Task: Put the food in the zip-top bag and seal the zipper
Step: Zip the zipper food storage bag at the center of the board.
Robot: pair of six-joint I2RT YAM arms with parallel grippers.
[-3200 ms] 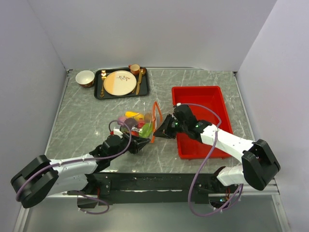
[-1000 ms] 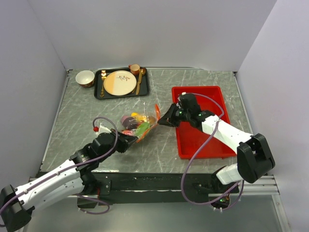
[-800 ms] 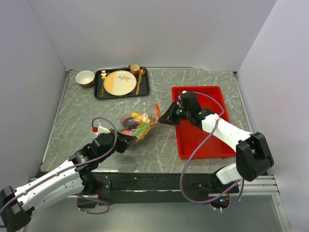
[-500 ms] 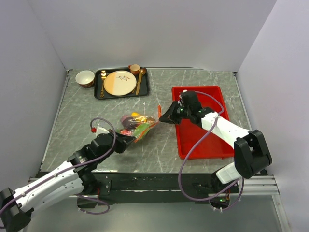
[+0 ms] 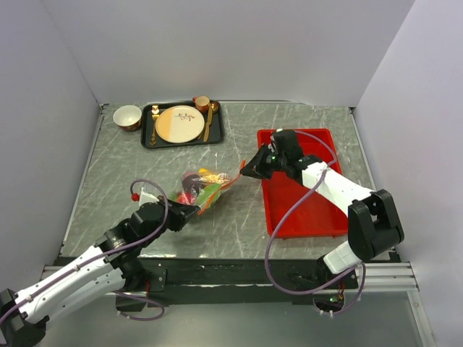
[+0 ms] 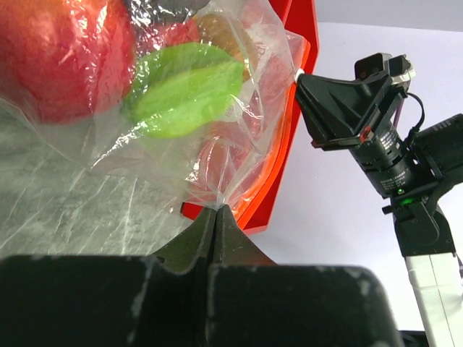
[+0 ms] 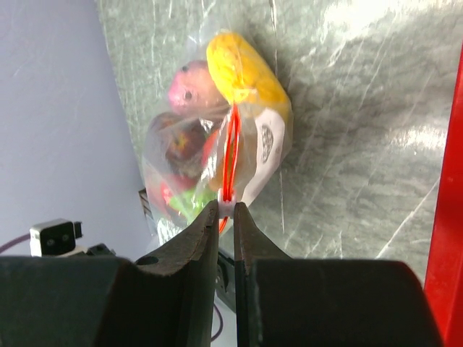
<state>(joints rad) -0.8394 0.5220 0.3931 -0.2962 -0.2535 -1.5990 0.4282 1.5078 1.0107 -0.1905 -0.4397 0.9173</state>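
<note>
The clear zip-top bag is held up stretched over the grey table between my two grippers, with the food inside: a yellow piece, a pink piece, a dark purple piece, a red round one and a green piece. My left gripper is shut on the bag's near-left corner. My right gripper is shut on the small pale slider at the end of the orange-red zipper, next to the red tray's left wall.
A red rectangular tray sits at the right under my right arm. A black tray with a cream plate, gold spoon and small cup stands at the back left. A bowl is beside it.
My right gripper has moved back and to the right with the zipper's slider. My left gripper has pulled the bag's corner toward the near left. The bag is now stretched flatter between them.
</note>
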